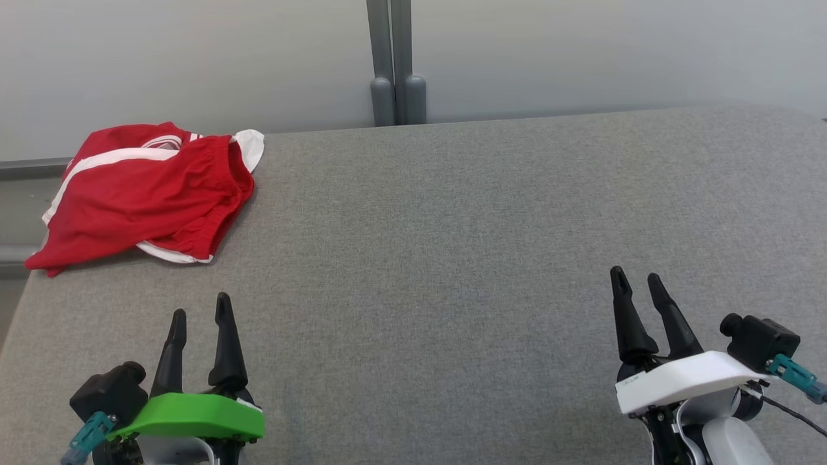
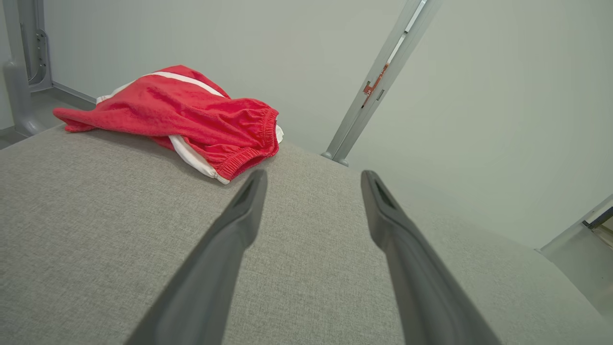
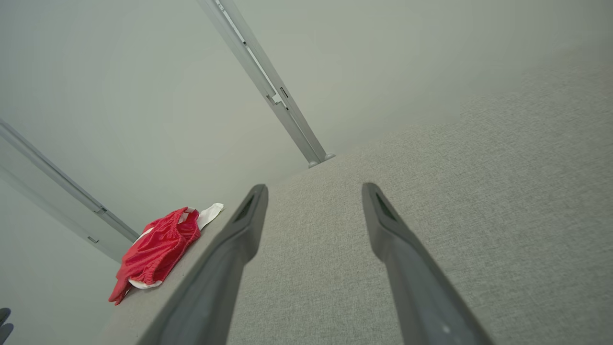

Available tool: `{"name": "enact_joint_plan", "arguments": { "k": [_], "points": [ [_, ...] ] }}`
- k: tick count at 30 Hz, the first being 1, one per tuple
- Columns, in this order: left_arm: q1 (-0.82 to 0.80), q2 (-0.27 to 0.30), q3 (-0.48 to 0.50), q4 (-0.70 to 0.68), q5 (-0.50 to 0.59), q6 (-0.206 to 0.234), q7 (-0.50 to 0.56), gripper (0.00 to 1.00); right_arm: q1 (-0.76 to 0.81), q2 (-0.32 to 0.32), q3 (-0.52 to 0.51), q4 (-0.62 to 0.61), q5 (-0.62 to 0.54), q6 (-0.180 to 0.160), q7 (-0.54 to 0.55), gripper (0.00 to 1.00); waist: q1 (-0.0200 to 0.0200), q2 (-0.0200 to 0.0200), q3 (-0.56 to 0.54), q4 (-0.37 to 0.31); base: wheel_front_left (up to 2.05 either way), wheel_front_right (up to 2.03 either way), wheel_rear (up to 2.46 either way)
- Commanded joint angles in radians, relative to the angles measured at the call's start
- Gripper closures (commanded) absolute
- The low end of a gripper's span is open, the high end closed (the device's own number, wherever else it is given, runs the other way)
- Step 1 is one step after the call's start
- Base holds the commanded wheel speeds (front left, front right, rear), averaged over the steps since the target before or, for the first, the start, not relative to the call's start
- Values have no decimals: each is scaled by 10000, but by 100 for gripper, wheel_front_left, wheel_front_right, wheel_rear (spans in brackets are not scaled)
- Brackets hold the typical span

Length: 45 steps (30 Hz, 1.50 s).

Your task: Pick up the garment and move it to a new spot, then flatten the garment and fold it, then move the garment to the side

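Left end effector (image 1: 200,305) empty, agape — garment (image 1: 145,194) overhangs table (image 1: 452,226) edge.

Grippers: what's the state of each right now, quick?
Left gripper: open, holding nothing; the shorts lie ahead, apart from it.
Right gripper: open, holding nothing.

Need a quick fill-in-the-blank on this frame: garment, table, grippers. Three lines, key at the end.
1. The crumpled garment is ____ with white trim.
2. It lies at the far ____ corner of the grey table.
3. The left gripper and right gripper both stand ____, holding nothing.
Missing words: red; left; open.
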Motion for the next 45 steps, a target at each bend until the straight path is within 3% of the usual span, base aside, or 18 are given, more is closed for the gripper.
{"name": "enact_joint_plan", "arguments": {
  "k": [1, 17, 45],
  "points": [
    [31, 75, -36, -97, 316, 46, -107, 0, 1, -57, 62, -71, -358, 6, -126, 0, 0, 0, 5, 1, 0, 0, 0],
    [155, 89, -120, 119, 1793, 97, -495, 0, -58, -67, 389, 20, -2302, 7, -511, 0, 0, 0, 44, -8, 0, 0, 0],
    [364, 105, -355, 455, 3654, 319, -1040, 0, 114, -80, 481, -113, -4584, 9, -1063, 0, 0, 0, 81, 10, 0, 0, 0]
  ]
}}
